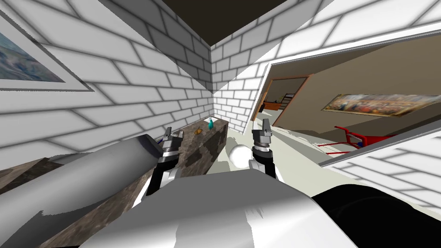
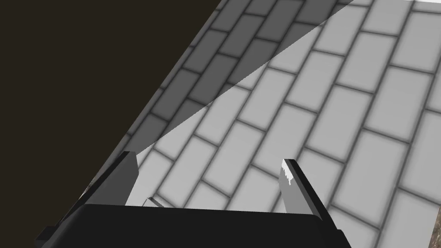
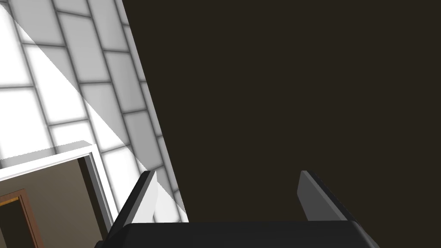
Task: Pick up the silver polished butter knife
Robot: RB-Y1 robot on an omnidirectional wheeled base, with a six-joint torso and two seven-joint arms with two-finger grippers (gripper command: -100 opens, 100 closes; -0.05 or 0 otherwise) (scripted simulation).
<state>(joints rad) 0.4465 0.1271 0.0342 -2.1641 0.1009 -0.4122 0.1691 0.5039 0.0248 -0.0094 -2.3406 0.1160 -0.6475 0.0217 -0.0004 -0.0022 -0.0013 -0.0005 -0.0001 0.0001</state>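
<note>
Thin grey fingers, dark box, perhaps banded wrists

**Clearance: counter side vs. floor side**

L gripper is up over the near edge of the dark mottled counter, fingers apart, nothing btwn them. A brick wall runs right along the counter's far side, so no room there. I see a teal bottle and a small brown item near the counter's far end. R gripper is over the pale floor, open air round it, w/ a white-framed opening beyond.
</note>
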